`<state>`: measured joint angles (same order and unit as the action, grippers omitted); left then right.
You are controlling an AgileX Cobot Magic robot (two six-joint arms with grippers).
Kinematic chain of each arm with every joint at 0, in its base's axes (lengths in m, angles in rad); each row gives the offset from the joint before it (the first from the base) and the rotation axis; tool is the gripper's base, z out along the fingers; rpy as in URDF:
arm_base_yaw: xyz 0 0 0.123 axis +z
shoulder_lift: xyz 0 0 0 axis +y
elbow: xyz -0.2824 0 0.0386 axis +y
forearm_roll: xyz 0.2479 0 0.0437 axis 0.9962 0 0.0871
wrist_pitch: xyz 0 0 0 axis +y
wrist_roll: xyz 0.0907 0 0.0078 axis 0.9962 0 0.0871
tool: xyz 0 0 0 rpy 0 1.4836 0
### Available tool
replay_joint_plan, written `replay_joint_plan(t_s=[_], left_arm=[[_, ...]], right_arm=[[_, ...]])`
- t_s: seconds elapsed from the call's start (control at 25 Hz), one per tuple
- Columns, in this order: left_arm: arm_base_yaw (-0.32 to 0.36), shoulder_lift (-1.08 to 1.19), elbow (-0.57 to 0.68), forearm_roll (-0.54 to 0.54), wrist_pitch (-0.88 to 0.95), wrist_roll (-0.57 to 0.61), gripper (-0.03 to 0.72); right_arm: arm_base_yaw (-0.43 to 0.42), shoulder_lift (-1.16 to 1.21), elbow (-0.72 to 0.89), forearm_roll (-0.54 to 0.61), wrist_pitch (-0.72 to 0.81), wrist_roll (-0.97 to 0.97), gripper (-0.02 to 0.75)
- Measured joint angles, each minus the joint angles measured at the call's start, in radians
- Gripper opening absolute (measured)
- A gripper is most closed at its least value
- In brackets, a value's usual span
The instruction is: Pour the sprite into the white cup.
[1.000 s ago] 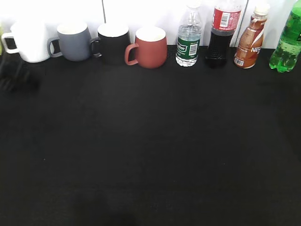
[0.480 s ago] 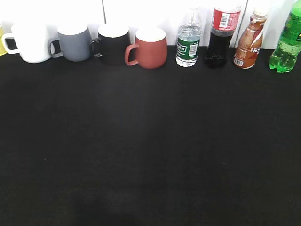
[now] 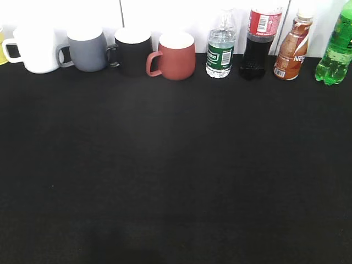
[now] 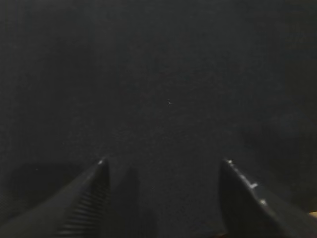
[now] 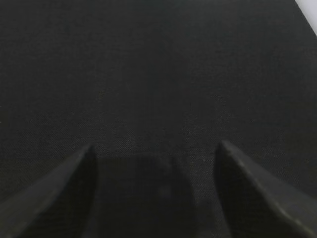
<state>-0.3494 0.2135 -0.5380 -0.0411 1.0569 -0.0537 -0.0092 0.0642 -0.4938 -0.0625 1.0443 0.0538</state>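
Left gripper [image 4: 163, 163]: jaws spread wide, nothing between them, touching nothing; both dark fingertips reach in from the bottom of the left wrist view, aimed down at bare black table [image 4: 168, 89].
Right gripper [image 5: 154, 148]: likewise parted wide and empty; its two dark fingers frame only black cloth, with a sliver of pale surface at the view's top right corner.
Arm pose: neither arm nor gripper shows in the exterior view; how high each one hangs above the cloth cannot be told.
Table [image 3: 176, 176]: black cloth, bare from the near edge up to the back row.
Landmark, red mug [image 3: 175, 55]: stands at the back against the white wall, handle to the left.
Black mug [image 3: 132, 51]: just left of the red mug, close beside its handle.
Grey mug [image 3: 87, 49]: left of the black mug, further from the red mug.
White cup [image 3: 34, 48]: furthest left of the red mug among the mugs, upright, loop handle pointing left; a yellow sliver shows at the frame edge beyond it.
Water bottle [image 3: 220, 45]: just right of the red mug, clear with a dark green label.
Cola bottle [image 3: 258, 39]: right of the water bottle, red label.
Brown drink bottle [image 3: 291, 47]: further right again.
Sprite [image 3: 335, 50]: furthest right of the red mug, upright at the frame edge, top cut off, well apart from the white cup.
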Motion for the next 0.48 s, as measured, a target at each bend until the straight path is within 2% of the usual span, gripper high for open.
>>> replay_joint_plan(t_s=[0.24,0.48], left_arm=[[0.000,0.000,0.000,0.001,0.000,0.000,0.541],[0.015,-0.010,0.001,0.001,0.000,0.001,0.430]], right_arm=[[0.000,0.000,0.000,0.000,0.000,-0.001,0.568],[0.000,-0.002,0.000,0.000,-0.001,-0.001,0.568]])
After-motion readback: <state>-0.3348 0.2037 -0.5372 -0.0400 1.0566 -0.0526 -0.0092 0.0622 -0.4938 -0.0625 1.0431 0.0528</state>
